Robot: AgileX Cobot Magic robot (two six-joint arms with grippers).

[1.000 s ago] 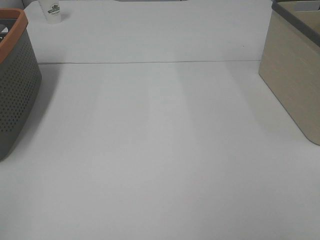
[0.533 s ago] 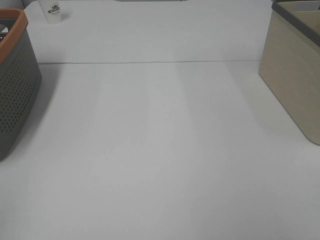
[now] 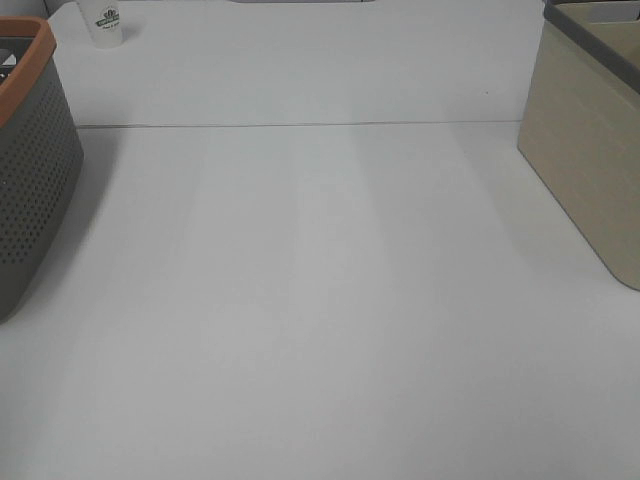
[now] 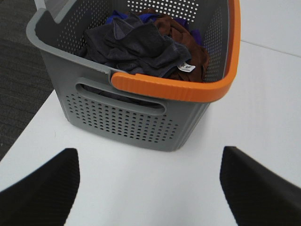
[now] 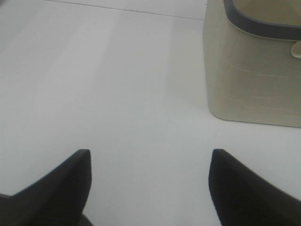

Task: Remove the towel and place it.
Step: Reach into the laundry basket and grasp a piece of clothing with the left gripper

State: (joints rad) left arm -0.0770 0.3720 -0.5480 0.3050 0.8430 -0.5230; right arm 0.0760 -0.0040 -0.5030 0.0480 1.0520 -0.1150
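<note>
The towel (image 4: 136,47), dark charcoal grey with a small white tag, lies crumpled on top of brown and blue cloths inside the grey perforated basket (image 4: 131,117) with the orange rim. My left gripper (image 4: 150,183) hangs open over the white table, a short way in front of that basket, with nothing between its fingers. My right gripper (image 5: 148,183) is open too, above bare table, with the beige bin (image 5: 254,75) ahead of it to one side. Neither gripper shows in the exterior high view, where the basket (image 3: 30,170) sits at the left edge and the towel is hidden.
The beige bin (image 3: 590,140) with a dark rim stands at the right edge of the table. A small white cup (image 3: 103,22) sits at the back left. A seam (image 3: 300,125) crosses the white table. Dark carpet (image 4: 19,56) lies beyond the table's edge by the basket.
</note>
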